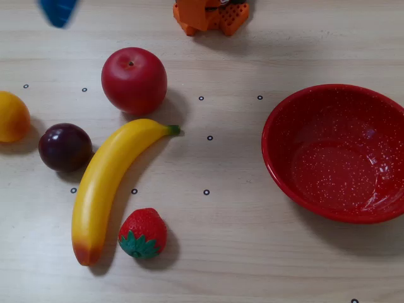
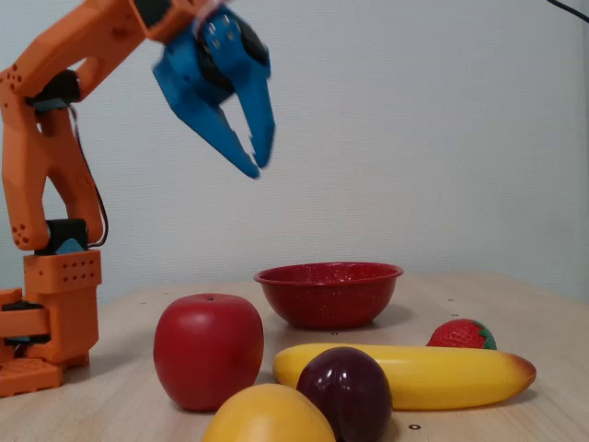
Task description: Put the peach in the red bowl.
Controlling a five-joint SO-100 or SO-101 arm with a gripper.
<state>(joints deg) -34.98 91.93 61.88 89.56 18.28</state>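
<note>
High over table, gripper (image 2: 259, 162) hangs part-open, seemingly empty; peach (image 1: 12, 117) far from red bowl (image 1: 278, 126).

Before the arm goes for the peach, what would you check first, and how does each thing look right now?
1. Gripper open: ok, the jaws stand slightly apart, holding nothing.
2. Gripper clear of the fruit: ok, it hangs high above the table.
3. Peach reachable from above: ok, nothing covers it, though the overhead view cuts it off at the left edge.
4. Room around the peach: not ok, the plum sits close beside it.
5. Bowl ready: ok, upright and empty.
6. Path to the bowl: cannot tell, the apple and banana lie between.
</note>
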